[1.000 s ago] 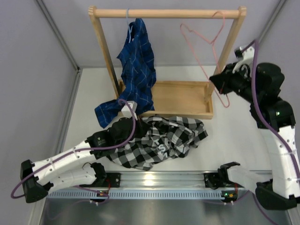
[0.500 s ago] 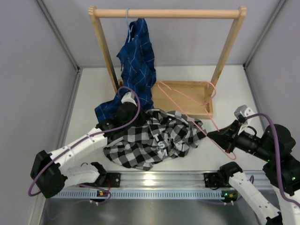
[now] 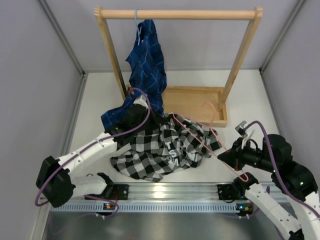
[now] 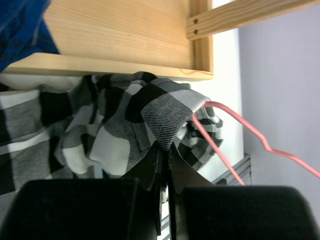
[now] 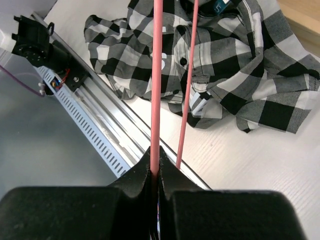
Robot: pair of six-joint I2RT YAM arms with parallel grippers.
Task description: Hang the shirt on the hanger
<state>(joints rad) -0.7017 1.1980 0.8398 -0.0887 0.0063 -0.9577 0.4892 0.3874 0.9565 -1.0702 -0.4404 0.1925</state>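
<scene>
White tabletop point(image 3: 252, 102) is enclosed by plain grey walls point(image 3: 35, 75) on the left, right and far sides; a slotted aluminium rail point(image 3: 165, 192) is mounted along the near edge. A wooden rack point(image 3: 180, 14) is stood at far centre; a dark blue shirt point(image 3: 147, 65) is hung from the left of its bar. The checked shirt point(image 3: 160, 150) is lain crumpled on the table just near of the rack's base tray, centre-left. The left gripper point(image 4: 164, 156) is pressed together on a raised fold at the shirt's far-left edge. The right gripper point(image 5: 155, 169) is clamped on the pink wire hanger point(image 5: 156, 75) at near right; the hanger is held slanting over the shirt's right side, hook toward the tray; contact with the fabric cannot be told.
</scene>
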